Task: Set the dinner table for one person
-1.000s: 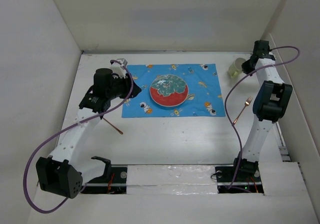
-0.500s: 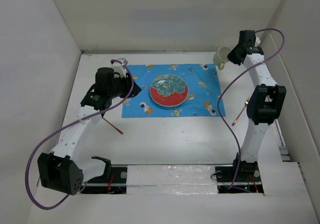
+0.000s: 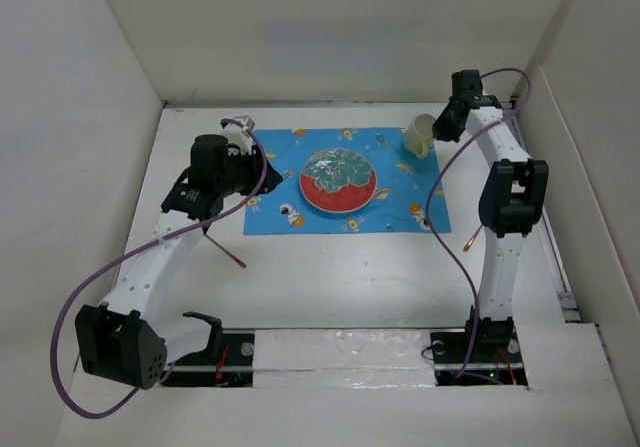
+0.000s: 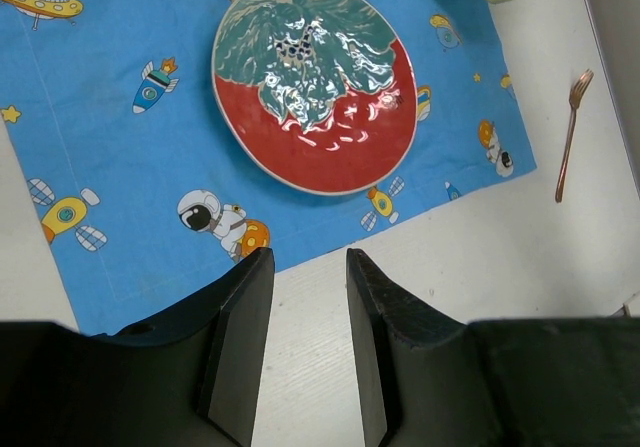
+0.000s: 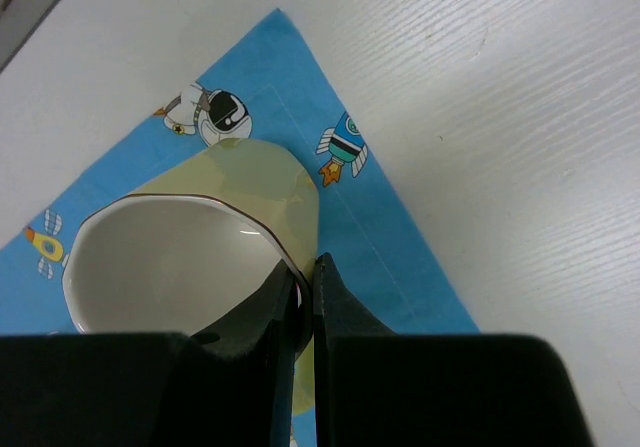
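Observation:
The white dinner table (image 3: 330,277) carries a blue cartoon-print placemat (image 3: 400,202) with a red and teal plate (image 3: 338,181) on its middle. My right gripper (image 3: 441,127) is shut on the rim of a pale green cup (image 3: 418,135), over the placemat's far right corner. In the right wrist view one finger is inside the cup (image 5: 180,257) and one outside, the gripper (image 5: 308,272) pinching its wall. My left gripper (image 3: 262,180) is open and empty by the placemat's left edge. In the left wrist view it (image 4: 308,259) hovers over bare table beside the placemat (image 4: 120,167) and plate (image 4: 315,82).
A copper fork (image 3: 468,242) lies right of the placemat, partly behind the right arm; it also shows in the left wrist view (image 4: 570,132). Another thin copper utensil (image 3: 228,252) lies under the left arm. White walls enclose the table on three sides.
My right arm has carried the cup leftward from the far right corner of the table to the placemat's far right corner. The left arm has barely moved.

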Motion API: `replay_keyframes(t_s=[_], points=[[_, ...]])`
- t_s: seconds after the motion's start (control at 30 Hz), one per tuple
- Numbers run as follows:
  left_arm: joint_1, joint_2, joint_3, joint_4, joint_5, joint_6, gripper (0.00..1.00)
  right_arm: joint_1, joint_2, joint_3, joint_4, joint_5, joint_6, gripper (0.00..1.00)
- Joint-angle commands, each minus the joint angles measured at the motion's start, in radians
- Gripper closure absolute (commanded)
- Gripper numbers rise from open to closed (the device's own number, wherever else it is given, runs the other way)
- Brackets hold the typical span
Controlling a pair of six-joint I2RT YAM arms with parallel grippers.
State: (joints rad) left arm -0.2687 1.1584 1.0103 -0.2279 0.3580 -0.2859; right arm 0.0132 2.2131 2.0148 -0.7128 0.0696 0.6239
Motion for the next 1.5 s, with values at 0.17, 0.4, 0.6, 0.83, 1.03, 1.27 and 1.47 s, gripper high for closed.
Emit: replay_keyframes(t_s=[0.17, 0.4, 0.6, 0.83, 1.03, 1.27, 1.47], points=[[-0.001, -0.032, 0.013, 0.024, -0.016, 0.001, 0.68, 0.010, 0.014, 0.137, -0.014, -0.011, 0.003, 0.88], [-0.001, -0.028, 0.011, 0.032, -0.010, -0.007, 0.67, -0.001, 0.000, 0.206, -0.020, -0.054, 0.007, 0.52], [-0.001, -0.022, 0.017, 0.038, 0.009, -0.010, 0.67, -0.033, -0.119, 0.159, 0.022, -0.102, 0.002, 0.50], [-0.001, -0.005, 0.008, 0.056, 0.067, -0.027, 1.00, -0.125, -0.600, -0.500, 0.334, -0.011, 0.022, 1.00], [-0.001, -0.017, -0.013, 0.073, 0.137, -0.030, 0.99, -0.287, -0.834, -0.976, 0.359, 0.052, 0.017, 1.00], [-0.001, -0.006, -0.027, 0.084, 0.193, -0.035, 0.73, -0.378, -0.774, -1.070, 0.289, -0.001, -0.090, 0.44], [-0.001, -0.006, -0.026, 0.093, 0.219, -0.041, 0.72, -0.369, -0.597, -1.012, 0.234, -0.027, -0.124, 0.46]])
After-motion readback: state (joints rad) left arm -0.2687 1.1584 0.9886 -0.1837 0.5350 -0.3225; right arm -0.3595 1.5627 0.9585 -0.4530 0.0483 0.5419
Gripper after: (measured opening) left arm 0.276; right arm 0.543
